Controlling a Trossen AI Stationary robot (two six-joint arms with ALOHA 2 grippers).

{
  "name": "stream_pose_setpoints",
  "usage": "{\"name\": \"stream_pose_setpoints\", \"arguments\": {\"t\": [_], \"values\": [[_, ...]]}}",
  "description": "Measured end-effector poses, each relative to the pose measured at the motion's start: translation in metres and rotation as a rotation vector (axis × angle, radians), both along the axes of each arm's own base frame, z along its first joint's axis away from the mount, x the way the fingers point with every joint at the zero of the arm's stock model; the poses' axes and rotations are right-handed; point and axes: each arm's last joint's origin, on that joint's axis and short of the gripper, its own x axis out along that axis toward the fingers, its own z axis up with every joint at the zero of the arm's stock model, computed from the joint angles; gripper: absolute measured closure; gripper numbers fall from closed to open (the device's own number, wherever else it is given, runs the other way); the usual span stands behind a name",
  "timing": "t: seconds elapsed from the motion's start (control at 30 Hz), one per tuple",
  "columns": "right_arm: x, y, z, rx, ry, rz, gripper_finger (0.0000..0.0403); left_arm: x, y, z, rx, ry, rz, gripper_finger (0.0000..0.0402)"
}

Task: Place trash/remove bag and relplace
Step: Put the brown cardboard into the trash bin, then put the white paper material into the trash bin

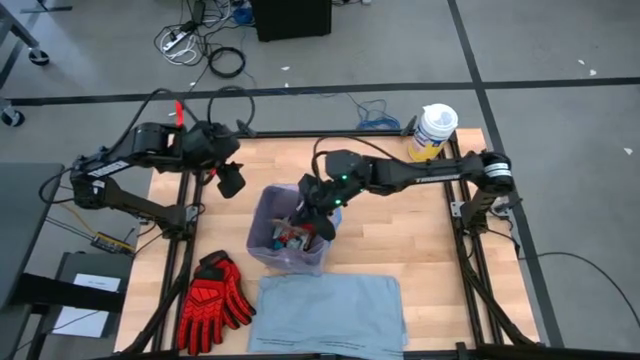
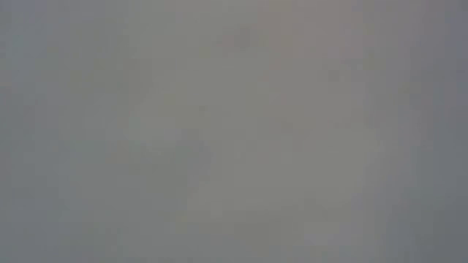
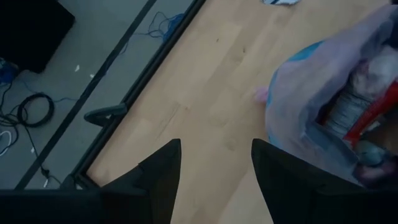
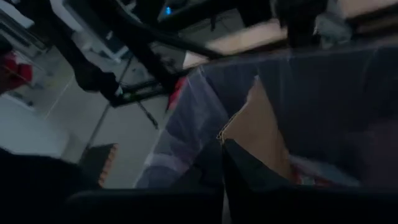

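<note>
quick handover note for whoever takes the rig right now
Right pincer: shut, down inside the mouth of the pink bag at table centre; whether it holds anything is unclear.
Left pincer: open, empty, hovering beside the bag.
Trash: in the bag, except a scrap on the table.
Grey-blue liner: flat at the front edge.
Left: pull the bag, fit the liner.

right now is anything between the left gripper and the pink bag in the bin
Nothing visible does. The left gripper hangs open over bare wood table just beside the bin, and the left wrist view shows only wood up to the pink bag. The right gripper is shut and down inside the bag's mouth, on its far side.
</note>
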Motion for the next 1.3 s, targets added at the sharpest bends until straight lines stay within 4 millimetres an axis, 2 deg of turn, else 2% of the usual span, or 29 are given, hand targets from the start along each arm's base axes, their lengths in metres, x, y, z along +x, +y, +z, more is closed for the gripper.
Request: {"name": "stream_pose_setpoints", "arguments": {"t": [0.13,0.27,0.43,0.53,0.7,0.8,1.07,1.3], "values": [[0.003,-0.003,-0.003,0.03,0.007,0.006,0.0373,-0.002,-0.003,-0.001,-0.015,0.016,0.004,0.0195],[0.0,-0.007,0.005,0.022,-0.028,-0.039,0.0319,-0.003,-0.006,-0.001,0.002,0.015,0.028,0.0195],[-0.009,-0.015,0.018,-0.039,-0.052,-0.183,0.0242,-0.004,-0.01,0.0,0.064,0.003,0.069,0.0195],[-0.018,-0.021,0.027,-0.095,-0.061,-0.299,0.0216,-0.004,-0.012,0.0,0.074,-0.005,0.071,0.0195],[-0.036,-0.034,0.036,-0.169,0.0,-0.452,0.0213,0.0,-0.015,-0.009,0.088,-0.017,0.074,0.0196],[-0.046,-0.045,0.034,-0.207,0.082,-0.484,0.0218,0.002,-0.015,-0.02,0.108,-0.027,0.098,0.0202],[-0.072,-0.087,0.008,-0.213,0.431,-0.553,0.0216,0.012,-0.016,-0.052,0.05,-0.021,0.1,0.0231],[-0.104,-0.138,-0.01,-0.332,0.69,-0.765,0.0216,0.019,-0.016,-0.054,0.04,-0.08,0.099,0.0235]]}}
